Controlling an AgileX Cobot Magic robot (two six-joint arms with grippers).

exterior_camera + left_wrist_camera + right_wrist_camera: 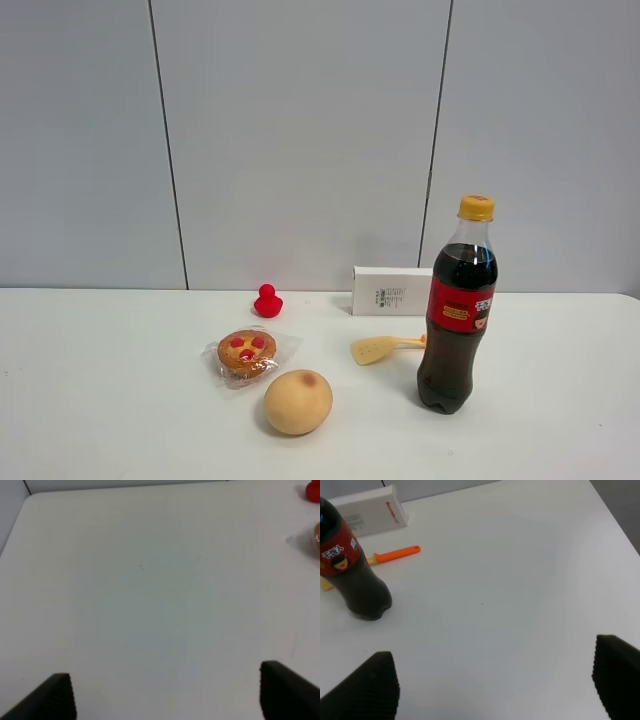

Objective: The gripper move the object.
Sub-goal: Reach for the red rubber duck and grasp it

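Observation:
The small glossy red duck toy (267, 301) stands on the white table (110, 390) near the back wall, behind the wrapped muffin. A sliver of it shows at the edge of the left wrist view (313, 492). Neither arm shows in the high view. My left gripper (167, 695) is open and empty over bare table, far from the duck. My right gripper (495, 685) is open and empty over bare table, apart from the cola bottle. Only the black fingertips (55, 697) (370, 685) of each show.
A wrapped muffin with red dots (247, 354) and a peach (298, 402) lie in front of the duck. A cola bottle (458, 310) (350, 577), a yellow spatula with an orange handle (382, 347) (395, 554) and a white box (392, 290) (370, 511) stand at the right.

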